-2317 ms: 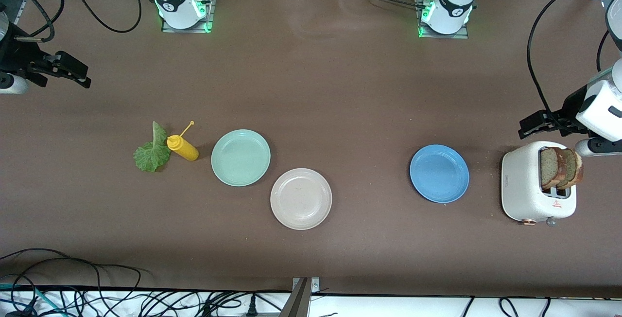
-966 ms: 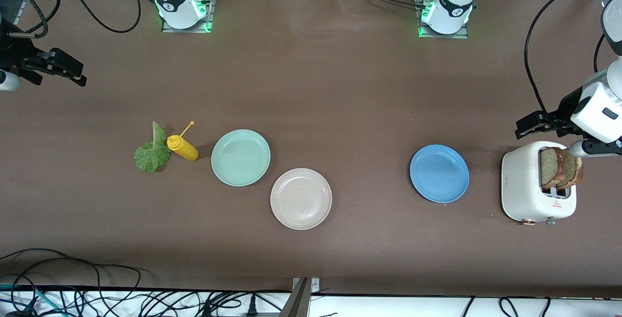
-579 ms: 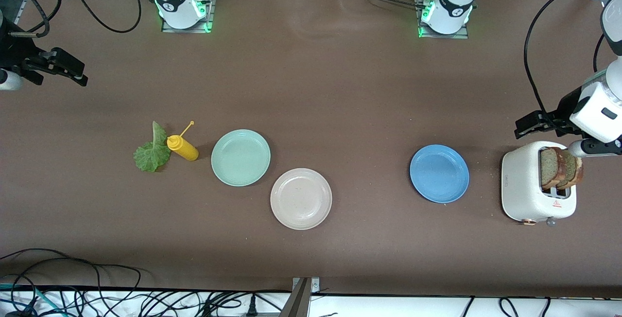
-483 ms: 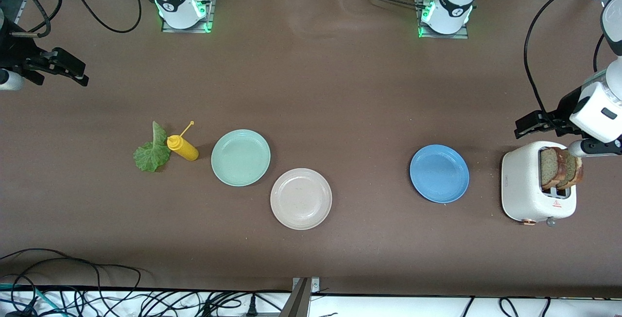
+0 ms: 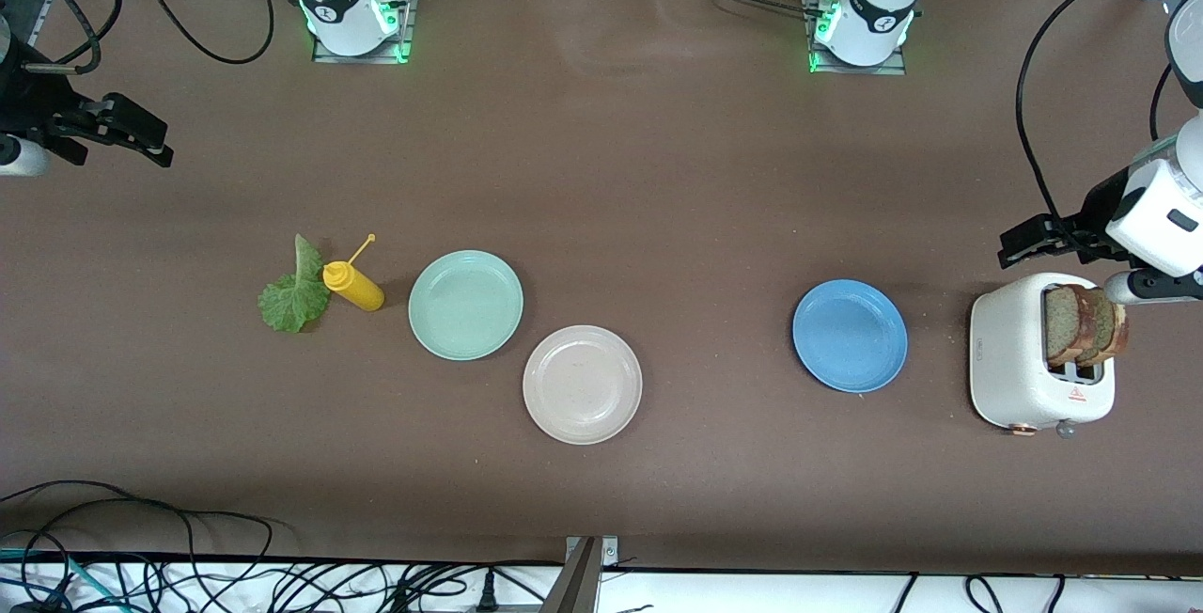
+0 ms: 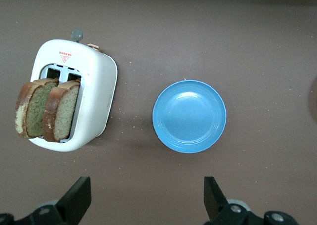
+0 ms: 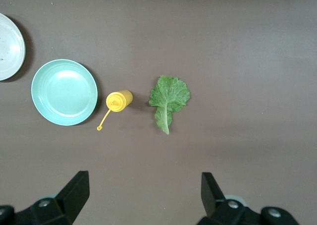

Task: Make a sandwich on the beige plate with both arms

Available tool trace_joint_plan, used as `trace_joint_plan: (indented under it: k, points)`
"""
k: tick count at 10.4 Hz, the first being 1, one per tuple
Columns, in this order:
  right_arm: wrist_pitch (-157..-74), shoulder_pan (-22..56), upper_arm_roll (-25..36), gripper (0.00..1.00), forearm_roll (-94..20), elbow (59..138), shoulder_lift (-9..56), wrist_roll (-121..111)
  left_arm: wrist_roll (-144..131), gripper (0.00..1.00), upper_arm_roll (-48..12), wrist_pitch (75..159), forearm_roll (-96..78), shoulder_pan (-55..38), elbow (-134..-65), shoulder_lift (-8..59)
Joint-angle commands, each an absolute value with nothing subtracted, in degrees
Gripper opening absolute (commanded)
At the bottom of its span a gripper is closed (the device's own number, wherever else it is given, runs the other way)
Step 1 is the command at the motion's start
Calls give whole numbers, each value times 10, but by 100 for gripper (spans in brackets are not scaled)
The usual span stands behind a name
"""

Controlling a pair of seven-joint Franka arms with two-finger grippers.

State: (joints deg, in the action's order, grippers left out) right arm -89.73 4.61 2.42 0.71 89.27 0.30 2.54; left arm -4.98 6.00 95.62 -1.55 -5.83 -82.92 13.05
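Observation:
The beige plate (image 5: 583,385) lies bare near the table's middle; its edge shows in the right wrist view (image 7: 7,46). Two tan bread slices (image 5: 1083,322) (image 6: 47,109) stand upright in the white toaster's (image 5: 1011,361) (image 6: 99,79) slots. A green lettuce leaf (image 5: 292,296) (image 7: 169,98) lies flat toward the right arm's end of the table. My left gripper (image 5: 1020,246) (image 6: 147,197) hangs open and holds nothing, over the table beside the toaster. My right gripper (image 5: 155,143) (image 7: 144,193) hangs open, with nothing in it, over the table at the right arm's end.
A yellow squeeze bottle (image 5: 354,285) (image 7: 119,99) stands upright between the lettuce and a mint green plate (image 5: 465,305) (image 7: 64,92). A blue plate (image 5: 850,336) (image 6: 189,116) sits beside the toaster. Cables run along the table's front edge (image 5: 282,585).
Both grippers have shifted only slightly in the air and stay open. Nothing on the table has moved.

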Motion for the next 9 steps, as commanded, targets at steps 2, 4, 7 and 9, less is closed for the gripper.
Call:
trace_joint_plan:
  k: [2,4,7,9]
  points:
    - [-887,49,19,100,10,887,3,35,-33,100,61,951,-27,-53,-833,128]
    - [-890,47,16,100,11,884,4,35,-33,100,61,951,-27,-53,-833,130]
    - [-888,47,18,100,0,884,1,34,-33,100,62,951,-26,-53,-833,131]
    - [-888,47,18,100,1,883,1,34,-33,100,62,951,-26,-52,-833,131]
